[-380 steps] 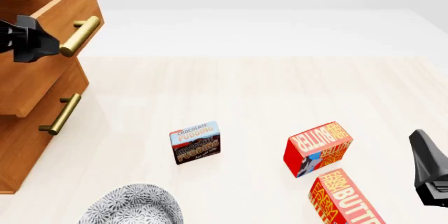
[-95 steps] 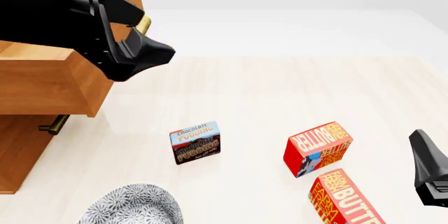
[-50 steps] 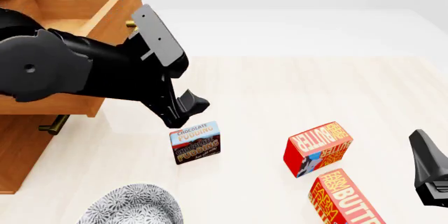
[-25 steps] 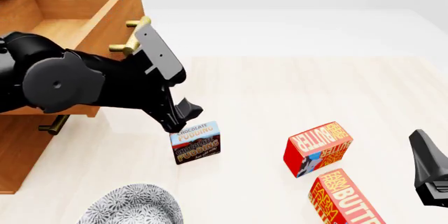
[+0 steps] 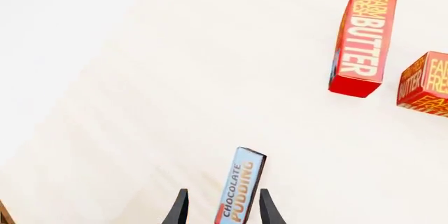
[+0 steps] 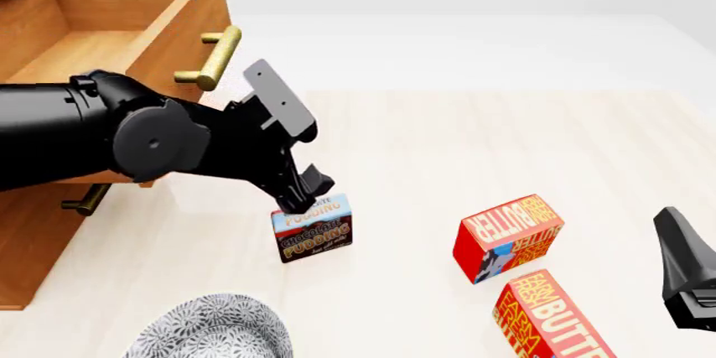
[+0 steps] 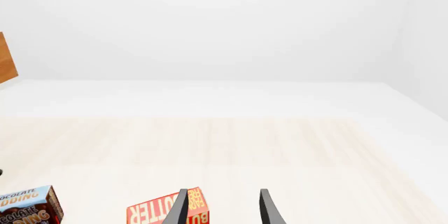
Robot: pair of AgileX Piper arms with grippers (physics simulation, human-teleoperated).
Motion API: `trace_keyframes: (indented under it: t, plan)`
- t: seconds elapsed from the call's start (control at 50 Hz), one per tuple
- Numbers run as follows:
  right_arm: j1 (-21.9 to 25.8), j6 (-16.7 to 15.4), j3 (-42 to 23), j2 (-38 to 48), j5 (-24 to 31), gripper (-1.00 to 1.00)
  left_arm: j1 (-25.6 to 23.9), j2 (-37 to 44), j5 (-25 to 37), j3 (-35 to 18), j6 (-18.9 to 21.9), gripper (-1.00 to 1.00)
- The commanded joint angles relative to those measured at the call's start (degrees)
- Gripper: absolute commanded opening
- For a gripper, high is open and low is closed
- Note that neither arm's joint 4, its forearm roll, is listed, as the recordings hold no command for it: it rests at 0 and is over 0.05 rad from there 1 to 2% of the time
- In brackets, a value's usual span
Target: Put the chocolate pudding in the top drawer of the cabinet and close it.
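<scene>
Near the table's middle, just in front of the pulled-out top drawer (image 6: 106,35) of the cabinet (image 6: 28,232), stood the chocolate pudding (image 6: 312,229) on a narrow edge, printed face toward the camera. Judged light, stiff and smooth-sided: a cardboard box, unlikely to crush under moderate force but prone to tip or slide if nudged on one side. Best taken across the two broad faces, near the upper edge. Left gripper (image 5: 220,209) spread, straddling the box's thin dimension in the left wrist view; fingers (image 5: 179,211) to either side, contact with the faces not discernible. Right gripper (image 7: 220,207) parted, holding nothing, low at the table's right edge and well apart from the pudding.

Two red butter boxes (image 6: 509,237) to the right of the pudding, apart from it and off the path to the drawer. Patterned plate (image 6: 207,329) nearer the camera, also apart. Brass handle (image 6: 215,56) and drawer front wall judged the only obstruction: lift above the rim called for before carrying over.
</scene>
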Motion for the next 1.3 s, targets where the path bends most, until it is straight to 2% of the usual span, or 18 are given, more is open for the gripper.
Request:
trace_keyframes:
  t: [0.02,0.58,0.94,1.3]
  plan:
    - [0.0,0.0,0.0,-0.1,0.0,1.0,0.0,3.8,-2.7,0.6,-2.3,1.0]
    - [-0.1,0.0,0.0,-0.1,0.0,1.0,-2.7,9.2,-5.7,1.4,-7.0,1.0]
    - [0.0,0.0,0.0,-0.1,0.0,1.0,-1.9,11.4,-8.9,3.8,-7.6,1.0]
    - [0.0,0.0,0.0,-0.1,0.0,1.0,-1.4,12.0,-9.4,3.9,-8.1,1.0]
